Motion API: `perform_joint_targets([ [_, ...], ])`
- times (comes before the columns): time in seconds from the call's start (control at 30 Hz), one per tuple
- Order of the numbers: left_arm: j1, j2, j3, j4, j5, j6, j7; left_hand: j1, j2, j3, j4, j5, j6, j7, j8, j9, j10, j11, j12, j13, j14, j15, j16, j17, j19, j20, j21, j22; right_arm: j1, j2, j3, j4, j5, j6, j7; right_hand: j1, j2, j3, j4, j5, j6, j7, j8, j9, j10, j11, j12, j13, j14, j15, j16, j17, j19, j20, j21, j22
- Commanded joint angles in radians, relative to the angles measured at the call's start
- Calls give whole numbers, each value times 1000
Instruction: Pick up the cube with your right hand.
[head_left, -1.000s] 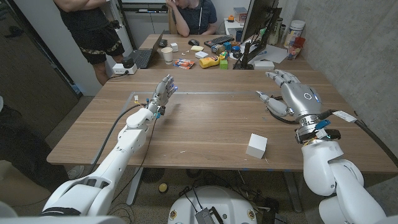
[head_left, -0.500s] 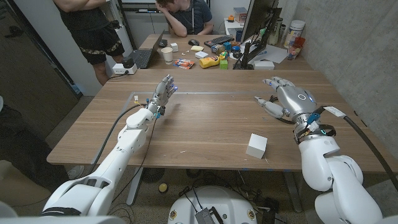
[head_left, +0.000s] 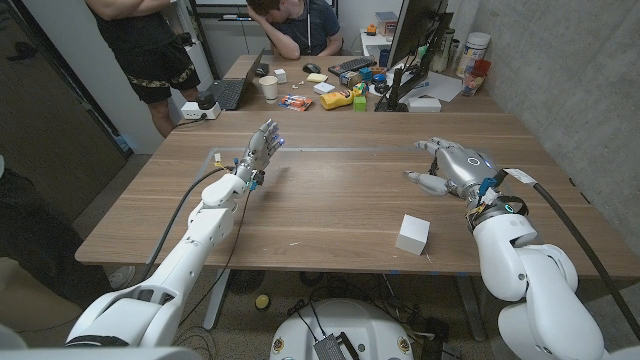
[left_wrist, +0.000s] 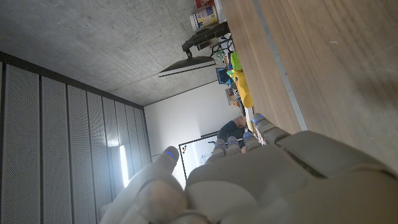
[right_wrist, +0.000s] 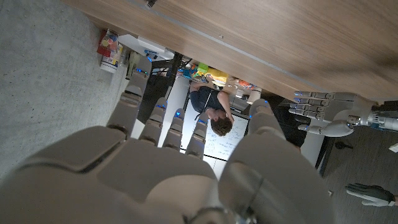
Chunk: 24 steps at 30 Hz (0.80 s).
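Note:
A white cube (head_left: 412, 234) sits on the wooden table (head_left: 330, 200) near its front edge, right of the middle. My right hand (head_left: 453, 167) hovers behind and to the right of the cube, fingers spread, holding nothing, apart from the cube. My left hand (head_left: 259, 150) stands at the table's left with its fingers stretched out and nothing in them. The right wrist view looks along my right hand's palm (right_wrist: 186, 174) and also catches the left hand (right_wrist: 326, 115) across the table.
A second table at the back carries a laptop (head_left: 232, 90), a cup (head_left: 268, 88), snacks and a monitor (head_left: 415, 40). Two people stand or sit behind it. A grey cable (head_left: 560, 220) trails from my right arm.
My right hand has come down and tipped forward over the table, a little toward the cube. The left hand and the cube have stayed put.

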Motion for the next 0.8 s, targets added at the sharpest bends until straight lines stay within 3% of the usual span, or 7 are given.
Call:
perform_joint_targets([
  [0.03,11,6,-4,-14,-6,9,7,-2,115,-5,2,7,-2,-2,4,5,-11,-1,5,3,-30,4,6,5,-3,9,5,3,25,10,-15,1,-24,-12,157,25,-3,5,-6,11,0,-7,5,4,0,-7,9,3,11,-7,4,5,16,-1,3,4],
  [0.8,28,18,-2,-41,-8,20,16,-2,115,-7,2,8,0,-1,5,5,-11,1,5,3,-30,6,6,5,-2,10,6,3,81,-6,-33,0,-48,4,395,81,-13,7,-2,21,-24,-9,0,6,-7,-3,9,4,24,-6,5,6,49,-3,3,3],
])
